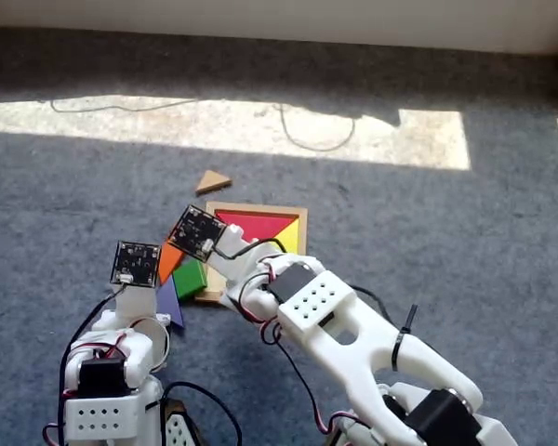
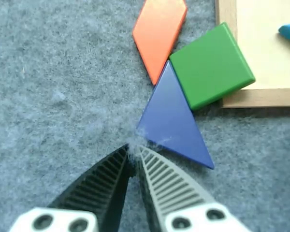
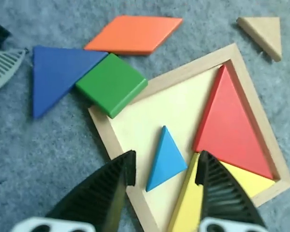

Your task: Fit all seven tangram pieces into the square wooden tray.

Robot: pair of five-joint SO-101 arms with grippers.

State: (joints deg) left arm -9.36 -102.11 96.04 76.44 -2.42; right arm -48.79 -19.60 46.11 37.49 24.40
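Note:
The square wooden tray (image 3: pixel 183 73) holds a big red triangle (image 3: pixel 232 128), a yellow triangle (image 3: pixel 253 182) and a small light-blue triangle (image 3: pixel 165 159). My right gripper (image 3: pixel 166 169) hangs open over the tray, with the light-blue triangle lying between its fingers. Outside the tray lie an orange parallelogram (image 2: pixel 159 31), a dark-blue triangle (image 2: pixel 173 121) and a green square (image 2: pixel 211 65) that rests partly on the tray's corner rim (image 2: pixel 261 97). My left gripper (image 2: pixel 134 151) is shut, its tips at the dark-blue triangle's corner. A tan triangle (image 1: pixel 212 181) lies beyond the tray (image 1: pixel 259 211).
Everything sits on grey carpet (image 1: pixel 428 232). A thin cable (image 1: pixel 307 141) crosses a sunlit strip at the back. The two arms stand close together at the tray's near-left corner; open carpet lies to the right of the tray.

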